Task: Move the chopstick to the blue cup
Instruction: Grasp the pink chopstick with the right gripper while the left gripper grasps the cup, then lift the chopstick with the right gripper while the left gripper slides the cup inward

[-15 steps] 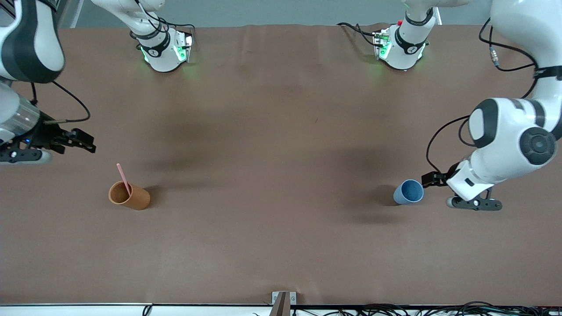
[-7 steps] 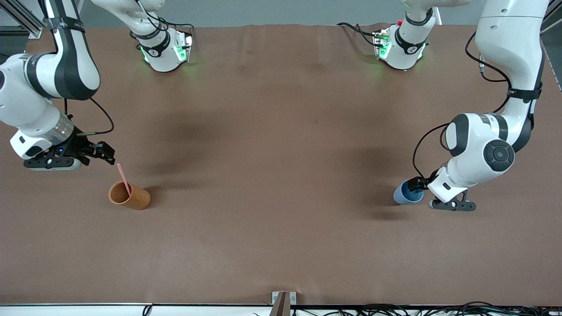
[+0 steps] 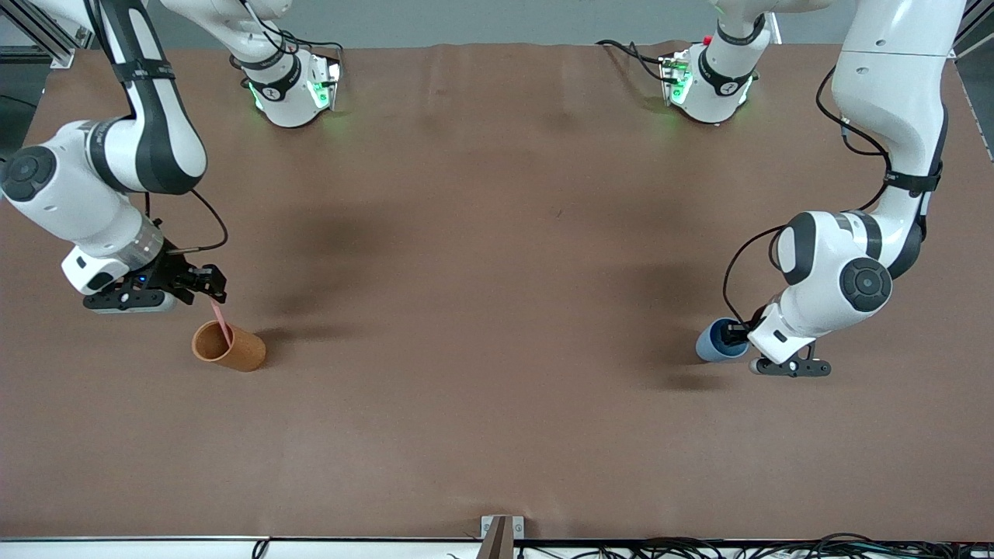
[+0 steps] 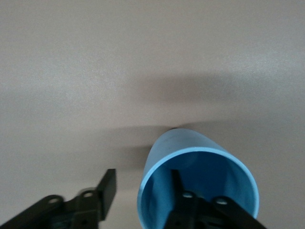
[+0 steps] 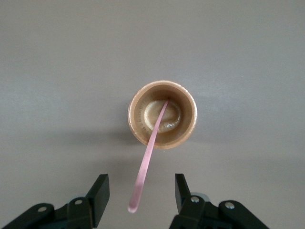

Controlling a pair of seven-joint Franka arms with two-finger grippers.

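Observation:
The pale-pink chopstick (image 3: 223,321) stands tilted in the orange-brown cup (image 3: 233,349) at the right arm's end of the table. My right gripper (image 3: 210,286) is open over the stick's top end. In the right wrist view the stick (image 5: 147,160) rises from the cup (image 5: 188,102), its tip between the spread fingers (image 5: 140,188), untouched. The blue cup (image 3: 710,345) stands at the left arm's end. My left gripper (image 3: 734,335) is open at its rim. In the left wrist view one finger (image 4: 177,183) is inside the cup (image 4: 181,143) and the other is outside it.
The brown table mat (image 3: 497,310) spreads between the two cups. The two arm bases (image 3: 291,89) stand along the table's edge farthest from the front camera. Cables (image 3: 699,547) run along the edge nearest to it.
The right gripper has swung toward the orange-brown cup and come over the chopstick's top. The left gripper has moved onto the blue cup's rim. Neither cup has moved.

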